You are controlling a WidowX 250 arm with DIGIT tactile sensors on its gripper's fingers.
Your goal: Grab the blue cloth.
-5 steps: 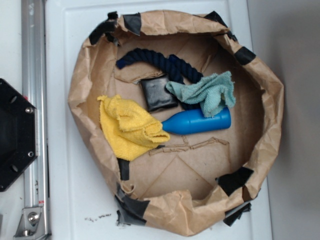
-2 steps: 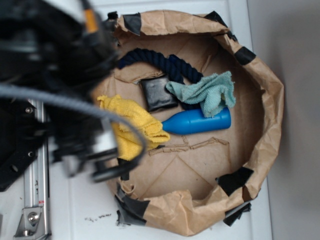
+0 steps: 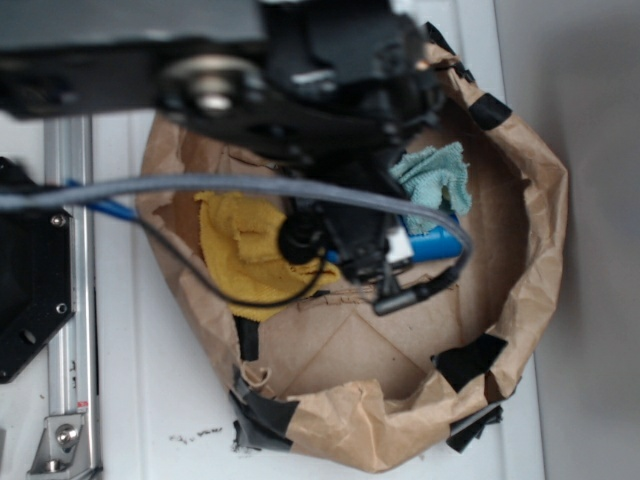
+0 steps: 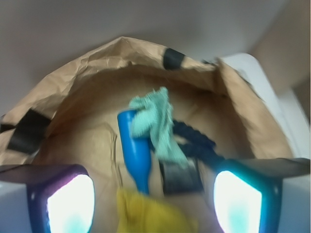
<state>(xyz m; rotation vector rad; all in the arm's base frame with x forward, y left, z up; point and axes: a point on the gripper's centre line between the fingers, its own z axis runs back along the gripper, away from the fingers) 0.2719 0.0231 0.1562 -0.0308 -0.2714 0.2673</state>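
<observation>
The blue cloth [image 3: 437, 180] [image 4: 154, 122] is a crumpled pale teal washcloth lying in the brown paper bin, draped over the base of a bright blue bottle [image 4: 132, 148]. My gripper [image 4: 154, 204] is open, its two glowing pads wide apart with nothing between them. It hovers above the edge of the yellow cloth [image 4: 148, 213], short of the blue cloth, which lies straight ahead. In the exterior view my blurred arm [image 3: 330, 90] hides the cloth's left part.
A dark navy rope [image 4: 200, 140] and a black square pad [image 4: 181, 177] lie right of the bottle. The yellow cloth [image 3: 240, 250] fills the bin's left side. Crumpled paper walls [image 3: 535, 220] with black tape ring everything.
My arm has swung in from the left over the bin and now covers the rope and black pad. The cloths and bottle have not moved.
</observation>
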